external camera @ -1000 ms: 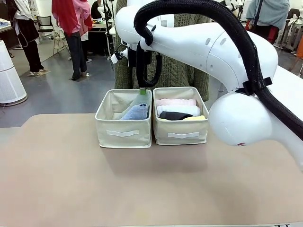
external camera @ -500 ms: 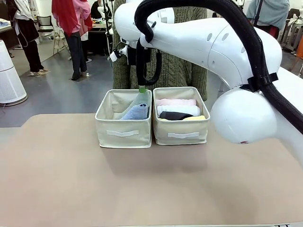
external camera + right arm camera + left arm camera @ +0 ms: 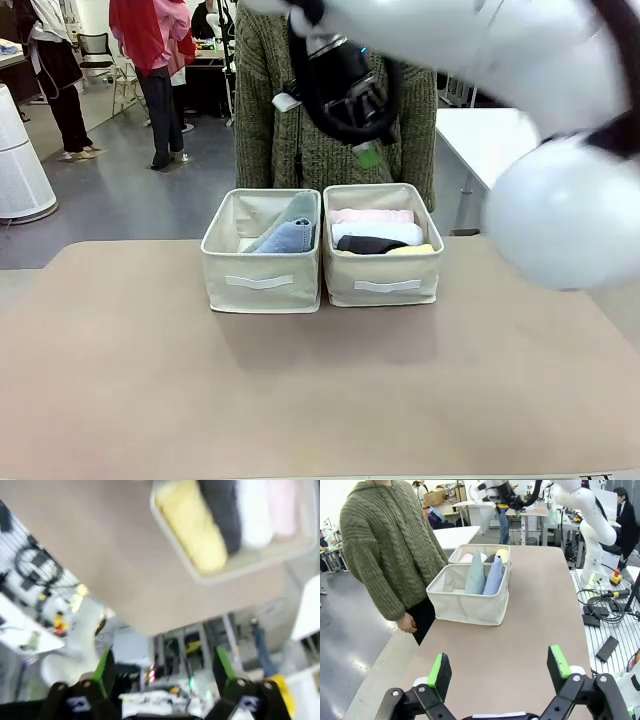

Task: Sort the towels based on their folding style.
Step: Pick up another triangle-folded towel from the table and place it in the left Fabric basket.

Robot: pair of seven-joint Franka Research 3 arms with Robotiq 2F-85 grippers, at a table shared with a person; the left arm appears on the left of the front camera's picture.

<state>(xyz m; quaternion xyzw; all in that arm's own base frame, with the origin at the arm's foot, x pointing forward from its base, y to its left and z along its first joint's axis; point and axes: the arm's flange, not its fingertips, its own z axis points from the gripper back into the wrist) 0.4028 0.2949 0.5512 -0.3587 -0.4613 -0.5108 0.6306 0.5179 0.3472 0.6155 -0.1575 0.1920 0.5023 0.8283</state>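
Six towels sit in two beige bins on the tabletop (image 3: 150, 380), a person (image 3: 335, 140) standing just behind. Left bin (image 3: 262, 282) holds the two cone-folded ones, grey-blue cone (image 3: 475, 573) and blue cone (image 3: 493, 576), leaning side by side. Right bin (image 3: 383, 283) holds four rolls: pink roll (image 3: 370, 215), white roll (image 3: 378, 232), dark roll (image 3: 370, 245), yellow roll (image 3: 412, 250). All look like light, soft terry that would squash under a pinch; I would take a roll across its middle and a cone low on its thick base. Left claw (image 3: 498, 670) hangs spread and empty over bare tabletop. Right claw (image 3: 162, 669), blurred, is spread and empty above the bins.
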